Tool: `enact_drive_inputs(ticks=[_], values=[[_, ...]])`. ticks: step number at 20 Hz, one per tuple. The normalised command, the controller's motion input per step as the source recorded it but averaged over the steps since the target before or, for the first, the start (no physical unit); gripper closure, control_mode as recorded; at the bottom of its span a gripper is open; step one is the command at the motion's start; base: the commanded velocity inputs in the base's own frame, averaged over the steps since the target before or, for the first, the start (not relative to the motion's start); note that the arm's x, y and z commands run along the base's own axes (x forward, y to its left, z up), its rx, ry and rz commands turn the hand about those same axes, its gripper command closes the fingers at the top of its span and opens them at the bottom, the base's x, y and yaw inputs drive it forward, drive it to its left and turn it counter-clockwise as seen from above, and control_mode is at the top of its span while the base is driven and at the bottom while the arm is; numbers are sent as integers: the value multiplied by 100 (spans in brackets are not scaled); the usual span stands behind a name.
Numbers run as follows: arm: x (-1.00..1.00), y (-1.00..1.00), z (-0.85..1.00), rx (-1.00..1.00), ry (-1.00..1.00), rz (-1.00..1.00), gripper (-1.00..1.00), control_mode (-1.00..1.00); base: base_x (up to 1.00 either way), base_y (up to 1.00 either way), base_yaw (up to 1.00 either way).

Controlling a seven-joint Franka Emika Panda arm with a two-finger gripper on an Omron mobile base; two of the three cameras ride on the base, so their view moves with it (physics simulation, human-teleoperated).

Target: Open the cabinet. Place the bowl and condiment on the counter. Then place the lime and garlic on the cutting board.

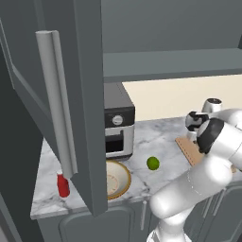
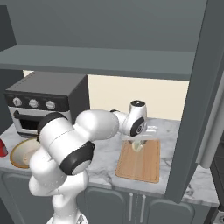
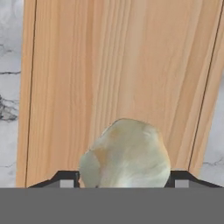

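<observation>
Tool (image 3: 124, 181) grips garlic (image 3: 127, 153) above cutting board (image 3: 118, 65).

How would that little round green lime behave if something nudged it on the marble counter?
The small round bright green lime would probably roll: it looks like a ball with no flat side. The white-grey veined marble counter looks smooth and level, so it might travel. It sits well back from the front edge, so it might not drop off.

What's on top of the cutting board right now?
The garlic sits over the cutting board, between the gripper's fingers. Its underside is hidden, so contact with the wood can't be confirmed. The lime lies on the counter.
</observation>
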Motion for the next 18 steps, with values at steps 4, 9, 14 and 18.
enact_drive_inputs(ticks=[4,9,14,18], values=[[-3,10,26,-5,-3,1,-100,-100,0,0,0],[-37,73,48,-17,-1,0,-100,-100,0,0,0],[-65,100,25,-27,0,0,-100,-100,0,0,0],[-31,39,-1,-5,0,4,-100,-100,0,0,0]])
